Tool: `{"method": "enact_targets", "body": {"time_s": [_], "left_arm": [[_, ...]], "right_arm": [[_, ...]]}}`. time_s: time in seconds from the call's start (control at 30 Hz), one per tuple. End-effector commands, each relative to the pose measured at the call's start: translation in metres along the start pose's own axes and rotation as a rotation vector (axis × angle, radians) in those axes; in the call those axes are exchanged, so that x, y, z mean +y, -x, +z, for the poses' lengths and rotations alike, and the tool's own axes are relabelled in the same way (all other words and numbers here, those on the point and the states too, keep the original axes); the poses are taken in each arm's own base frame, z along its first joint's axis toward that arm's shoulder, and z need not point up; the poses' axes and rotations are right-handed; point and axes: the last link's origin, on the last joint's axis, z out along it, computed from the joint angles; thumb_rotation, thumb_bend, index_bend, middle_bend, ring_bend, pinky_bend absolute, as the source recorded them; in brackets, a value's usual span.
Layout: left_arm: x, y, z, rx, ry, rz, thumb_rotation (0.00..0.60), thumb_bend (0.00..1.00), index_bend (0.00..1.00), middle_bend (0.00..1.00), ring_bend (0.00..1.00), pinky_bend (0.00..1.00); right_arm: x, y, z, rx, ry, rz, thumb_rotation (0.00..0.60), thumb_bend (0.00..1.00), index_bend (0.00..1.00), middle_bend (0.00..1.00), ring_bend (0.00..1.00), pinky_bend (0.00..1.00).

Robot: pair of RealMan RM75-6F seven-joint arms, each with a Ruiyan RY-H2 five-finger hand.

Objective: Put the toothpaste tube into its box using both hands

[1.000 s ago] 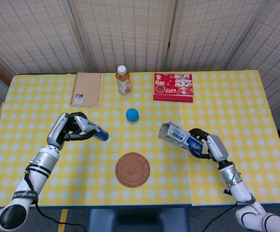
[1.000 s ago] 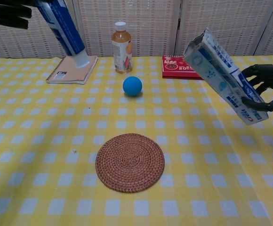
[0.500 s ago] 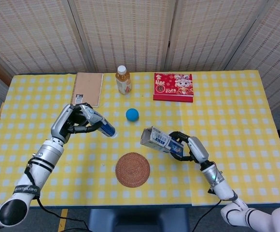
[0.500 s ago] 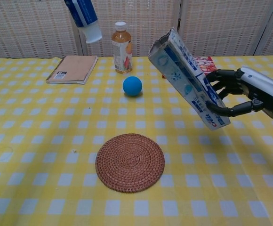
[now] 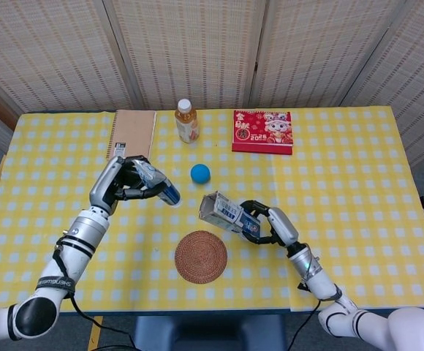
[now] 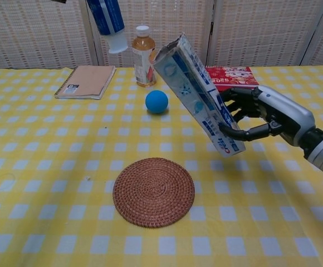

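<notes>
My left hand point(image 5: 122, 182) holds a blue and white toothpaste tube point(image 5: 156, 183) in the air, cap end pointing right toward the box; in the chest view only the tube point(image 6: 109, 21) shows at the top, cap down. My right hand point(image 5: 268, 223) grips the long blue and white toothpaste box point(image 5: 226, 213) by its rear half. The box point(image 6: 197, 92) is tilted, its open end up and toward the tube. A short gap separates the tube's cap from the box mouth. In the chest view my right hand point(image 6: 267, 114) wraps the box's lower part.
A round woven coaster point(image 5: 200, 257) lies under the box, near the table's front. A blue ball point(image 5: 200, 173) sits just behind the gap. A tea bottle point(image 5: 186, 121), a brown notebook point(image 5: 131, 135) and a red desk calendar stand along the back.
My right hand has carried the box left toward the centre. My left hand has brought the tube right, so the cap and box mouth are now close.
</notes>
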Motion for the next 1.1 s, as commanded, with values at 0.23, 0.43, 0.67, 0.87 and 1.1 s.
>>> {"method": "enact_targets", "body": {"time_s": [0.23, 0.43, 0.67, 0.87, 1.1], "left_arm": [[0.006, 0.01, 0.001, 0.0, 0.021, -0.014, 0.6, 0.57, 0.98, 1.0, 1.0, 1.0], [0.008, 0.022, -0.002, -0.015, 0.027, -0.018, 0.6, 0.57, 0.98, 1.0, 1.0, 1.0], [0.008, 0.023, -0.001, 0.001, 0.028, -0.014, 0.6, 0.57, 0.98, 1.0, 1.0, 1.0], [0.007, 0.025, 0.0, 0.007, 0.026, -0.015, 0.6, 0.57, 0.98, 1.0, 1.0, 1.0], [0.012, 0.024, 0.003, 0.033, 0.056, -0.039, 0.6, 0.57, 0.98, 1.0, 1.0, 1.0]], "right_arm": [[-0.003, 0.01, 0.014, -0.017, -0.002, 0.018, 0.6, 0.38, 0.45, 0.31, 0.36, 0.44], [-0.007, 0.019, 0.028, -0.022, -0.01, 0.05, 0.6, 0.38, 0.45, 0.31, 0.36, 0.44], [-0.014, 0.024, 0.033, -0.015, -0.04, 0.081, 0.6, 0.38, 0.45, 0.31, 0.36, 0.44], [-0.017, 0.025, 0.036, -0.008, -0.045, 0.101, 0.6, 0.38, 0.45, 0.31, 0.36, 0.44], [-0.018, 0.033, 0.037, -0.027, -0.047, 0.116, 0.6, 0.38, 0.45, 0.31, 0.36, 0.44]]}}
